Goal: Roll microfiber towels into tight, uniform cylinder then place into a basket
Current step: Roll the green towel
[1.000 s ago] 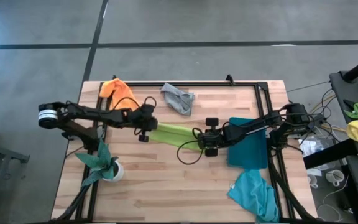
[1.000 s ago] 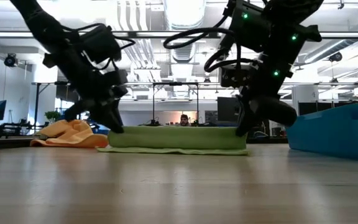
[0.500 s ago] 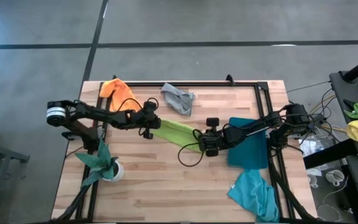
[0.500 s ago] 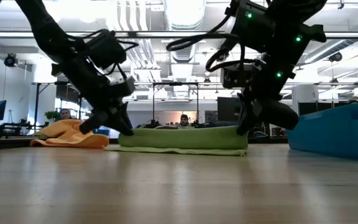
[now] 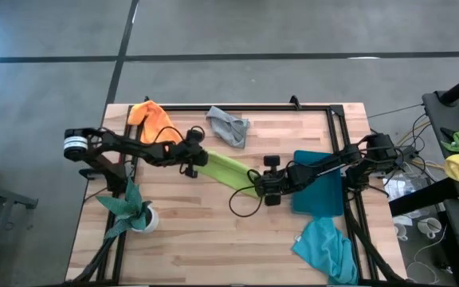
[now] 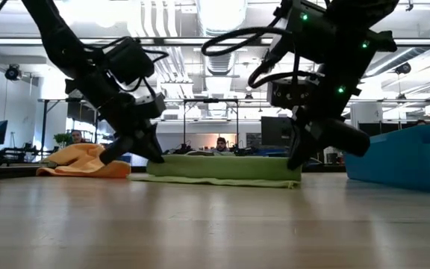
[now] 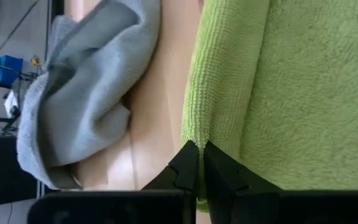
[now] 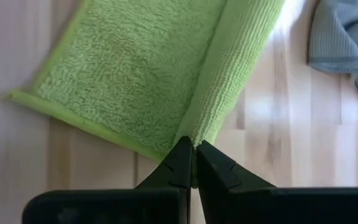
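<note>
At mid-worktop (image 5: 213,231), the lime towel (image 5: 228,169) is lying half-rolled; the left pincer (image 5: 195,159) and right pincer (image 5: 263,187), both fully closed, are pinching the roll's two ends; they should be advancing evenly, keeping it tight; the basket (image 5: 319,194) is waiting nearby.

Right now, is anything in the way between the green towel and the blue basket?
Only the right arm's own fingers, shut at the lime green towel's end nearest the basket. Otherwise bare table. The left fingers pinch the other end.
</note>
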Robot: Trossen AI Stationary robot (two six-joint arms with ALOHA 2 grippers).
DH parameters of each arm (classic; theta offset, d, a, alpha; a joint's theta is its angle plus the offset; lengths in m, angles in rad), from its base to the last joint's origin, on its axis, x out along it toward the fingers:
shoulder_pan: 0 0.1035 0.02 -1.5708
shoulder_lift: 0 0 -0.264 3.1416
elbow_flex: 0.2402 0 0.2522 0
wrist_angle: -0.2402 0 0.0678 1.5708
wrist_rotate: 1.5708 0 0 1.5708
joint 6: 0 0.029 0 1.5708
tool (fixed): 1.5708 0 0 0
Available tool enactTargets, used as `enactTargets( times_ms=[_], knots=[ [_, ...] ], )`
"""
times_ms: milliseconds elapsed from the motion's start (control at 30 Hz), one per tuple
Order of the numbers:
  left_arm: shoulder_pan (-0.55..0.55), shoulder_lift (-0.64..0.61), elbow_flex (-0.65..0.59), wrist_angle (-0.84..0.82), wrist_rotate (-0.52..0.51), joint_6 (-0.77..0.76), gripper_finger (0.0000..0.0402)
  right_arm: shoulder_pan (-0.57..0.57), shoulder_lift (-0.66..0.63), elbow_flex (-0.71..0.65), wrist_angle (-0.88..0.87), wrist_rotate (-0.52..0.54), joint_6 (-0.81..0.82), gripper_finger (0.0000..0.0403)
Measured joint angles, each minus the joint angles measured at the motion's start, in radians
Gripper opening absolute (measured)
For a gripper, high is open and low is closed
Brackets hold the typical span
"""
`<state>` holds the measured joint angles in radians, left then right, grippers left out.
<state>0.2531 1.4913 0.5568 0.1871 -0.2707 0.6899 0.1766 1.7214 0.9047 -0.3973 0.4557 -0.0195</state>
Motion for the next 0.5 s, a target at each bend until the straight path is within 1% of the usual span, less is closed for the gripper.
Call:
enactTargets(
  times_ms=[100,200,367,500],
  knots=[
    [0.000,-0.010,0.000,-0.032,0.005,-0.001,0.0000,0.000,0.000,0.000,0.017,-0.019,0.020,0.0011],
    [0.000,-0.017,0.000,-0.084,0.036,-0.004,0.0009,0.000,0.000,0.000,0.017,-0.050,0.052,0.0027],
    [0.000,-0.020,0.006,-0.143,0.054,-0.059,0.0053,0.002,0.000,0.007,0.013,-0.090,0.108,0.0075],
    [0.000,-0.030,0.038,-0.243,0.056,-0.062,0.0083,0.004,0.000,0.023,0.015,-0.148,0.121,0.0106]
  ],
)
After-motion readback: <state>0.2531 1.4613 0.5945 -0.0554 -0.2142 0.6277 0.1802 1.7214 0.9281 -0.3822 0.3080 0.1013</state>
